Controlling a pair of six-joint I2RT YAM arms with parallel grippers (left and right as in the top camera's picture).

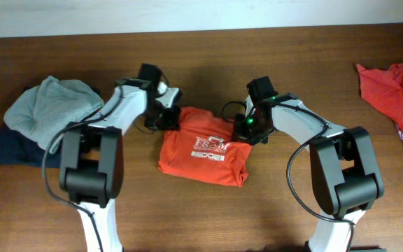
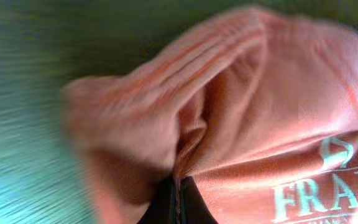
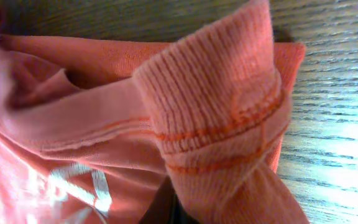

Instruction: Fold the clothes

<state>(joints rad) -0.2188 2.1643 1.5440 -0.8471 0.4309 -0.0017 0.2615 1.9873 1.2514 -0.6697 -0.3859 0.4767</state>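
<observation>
The left claw (image 1: 166,116) pinches the folded FRAM T-shirt (image 1: 203,150) at its 11 o'clock corner. The right claw (image 1: 247,129) clamps its 1 o'clock corner on the counter (image 1: 271,210).

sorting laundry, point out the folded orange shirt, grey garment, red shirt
folded orange shirt (image 1: 208,147): overhead view, white print
grey garment (image 1: 47,108): overhead view, heap's middle
red shirt (image 1: 397,87): overhead view, upper cloth
</observation>
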